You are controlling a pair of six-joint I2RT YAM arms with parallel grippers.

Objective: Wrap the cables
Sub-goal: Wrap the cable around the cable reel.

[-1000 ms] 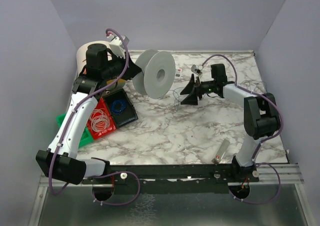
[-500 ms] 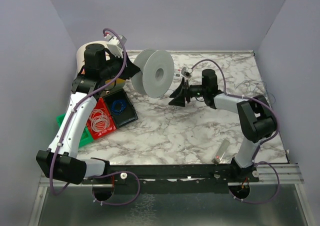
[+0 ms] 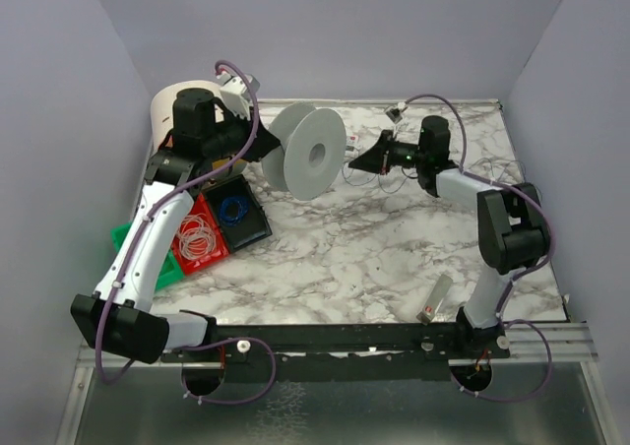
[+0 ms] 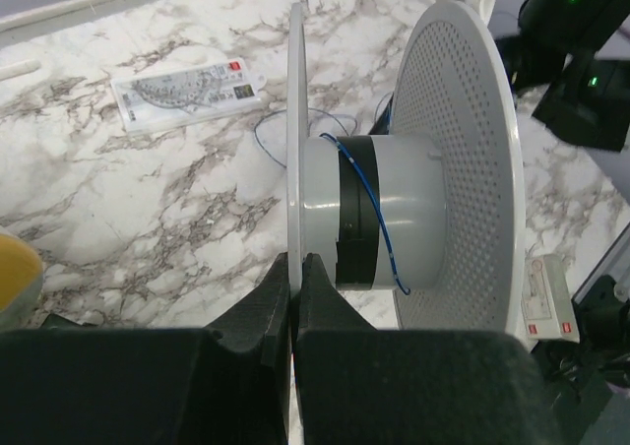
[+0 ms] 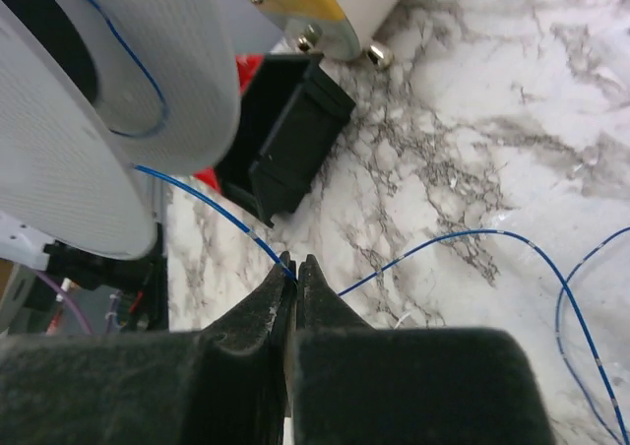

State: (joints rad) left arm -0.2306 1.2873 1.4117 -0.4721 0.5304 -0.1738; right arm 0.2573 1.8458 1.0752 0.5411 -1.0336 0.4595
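A white spool [image 3: 307, 150] hangs in the air above the marble table, held by its left flange [image 4: 293, 100], on which my left gripper [image 4: 295, 260] is shut. The cable is a very thin blue wire: one turn lies over the spool's hub [image 4: 388, 242]. From the spool it runs down to my right gripper [image 5: 296, 264], whose jaws are shut on it. Past the jaws the cable [image 5: 212, 209] trails loose over the table to the right. In the top view the right gripper [image 3: 356, 163] sits just right of the spool.
At the left stand a black tray with a blue coil [image 3: 236, 211], a red tray with a white coil [image 3: 197, 233] and a green tray [image 3: 162, 271]. A large white roll [image 3: 165, 105] stands behind the left arm. A printed card [image 4: 187, 91] and a small tube [image 3: 436, 297] lie on the table.
My right gripper was open; it swung left toward the spool, then rose toward the back and shut on the blue wire. The left gripper kept its hold on the spool.
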